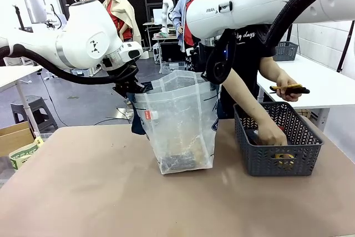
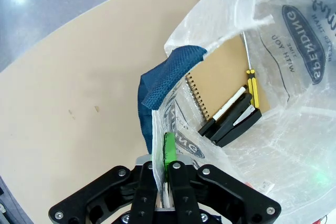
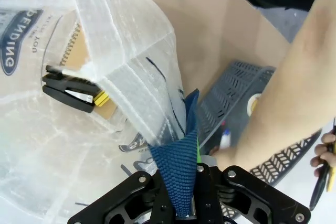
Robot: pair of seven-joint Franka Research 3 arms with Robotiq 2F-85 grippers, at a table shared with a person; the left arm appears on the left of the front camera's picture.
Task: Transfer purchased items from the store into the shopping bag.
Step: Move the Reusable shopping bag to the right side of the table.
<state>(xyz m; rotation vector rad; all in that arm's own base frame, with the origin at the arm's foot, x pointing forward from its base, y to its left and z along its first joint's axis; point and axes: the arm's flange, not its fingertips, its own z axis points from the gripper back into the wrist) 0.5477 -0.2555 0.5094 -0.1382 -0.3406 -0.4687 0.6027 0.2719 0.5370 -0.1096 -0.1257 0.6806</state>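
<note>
Shopping bag (image 1: 177,120) upright, left gripper (image 2: 164,155) clamped on its rim — right gripper (image 3: 189,167) clamped on strap (image 3: 177,179)

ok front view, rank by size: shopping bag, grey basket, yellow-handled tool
1. shopping bag, largest
2. grey basket, lower though about as wide
3. yellow-handled tool, far smallest, though it sits farther back

1. Shopping bag (image 1: 183,109): translucent, crinkled plastic film with a soft sheen.
2. Strap handle (image 3: 176,177): navy woven cloth, coarse weave.
3. Basket (image 1: 260,162): matt dark grey moulded plastic.
4. Notebook (image 2: 223,82): matt kraft card cover, wire spiral.
5. Table (image 1: 83,187): smooth matt tan top.
</note>
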